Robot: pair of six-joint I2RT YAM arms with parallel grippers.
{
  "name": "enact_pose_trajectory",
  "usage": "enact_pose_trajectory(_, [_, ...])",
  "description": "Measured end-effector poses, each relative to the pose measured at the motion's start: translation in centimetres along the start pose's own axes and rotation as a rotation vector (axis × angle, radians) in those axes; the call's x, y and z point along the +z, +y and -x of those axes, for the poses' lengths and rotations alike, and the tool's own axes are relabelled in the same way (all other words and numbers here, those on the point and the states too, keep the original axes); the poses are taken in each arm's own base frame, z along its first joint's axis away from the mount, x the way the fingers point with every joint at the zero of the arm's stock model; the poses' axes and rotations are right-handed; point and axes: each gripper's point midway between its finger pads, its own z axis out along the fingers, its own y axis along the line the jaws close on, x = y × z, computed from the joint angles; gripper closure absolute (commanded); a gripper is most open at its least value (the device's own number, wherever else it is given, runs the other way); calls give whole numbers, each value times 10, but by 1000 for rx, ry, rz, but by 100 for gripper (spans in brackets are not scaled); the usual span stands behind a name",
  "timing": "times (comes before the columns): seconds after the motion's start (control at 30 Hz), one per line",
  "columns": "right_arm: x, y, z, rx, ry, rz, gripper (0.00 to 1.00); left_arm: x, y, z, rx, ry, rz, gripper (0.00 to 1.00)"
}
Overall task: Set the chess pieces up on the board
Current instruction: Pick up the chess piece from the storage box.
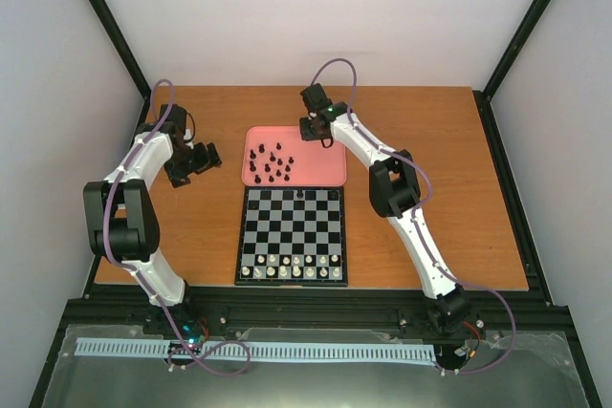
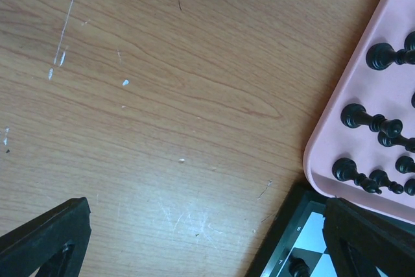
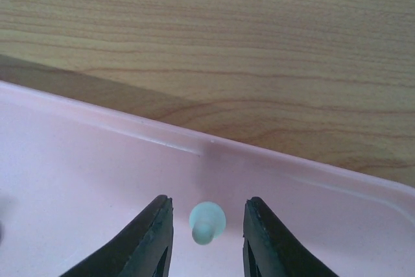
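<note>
The board (image 1: 292, 226) lies in front of the pink tray (image 1: 325, 171). White chess pieces (image 1: 291, 267) fill its two nearest rows, and two black pieces stand on the far row. Several black pieces (image 1: 272, 164) stand in the tray. My right gripper (image 3: 207, 202) is low inside the tray (image 3: 78, 160) by its far rim. It is open around a small pale piece (image 3: 207, 223), with a gap on each side. My left gripper (image 2: 207, 251) hangs open and empty over bare wood, left of the tray (image 2: 337, 141) and the board's corner (image 2: 310, 224).
Black pieces (image 2: 360, 117) lie close to the tray's left wall in the left wrist view. One black piece (image 2: 299, 268) stands near the board's far-left corner. Black frame posts and white walls enclose the wooden table (image 1: 430, 188).
</note>
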Motion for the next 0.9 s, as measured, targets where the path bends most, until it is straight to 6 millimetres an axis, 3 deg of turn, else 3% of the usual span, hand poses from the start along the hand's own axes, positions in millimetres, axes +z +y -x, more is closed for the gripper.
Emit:
enact_pose_trajectory(0.33, [-1, 1, 11, 20, -23, 34, 72, 1, -1, 1, 0, 2, -4, 0])
enact_pose_trajectory(0.63, [14, -4, 0, 36, 8, 36, 73, 2, -2, 2, 0, 4, -7, 0])
enact_pose_trajectory(0.9, [14, -3, 0, 52, 9, 42, 84, 2, -3, 2, -1, 6, -9, 0])
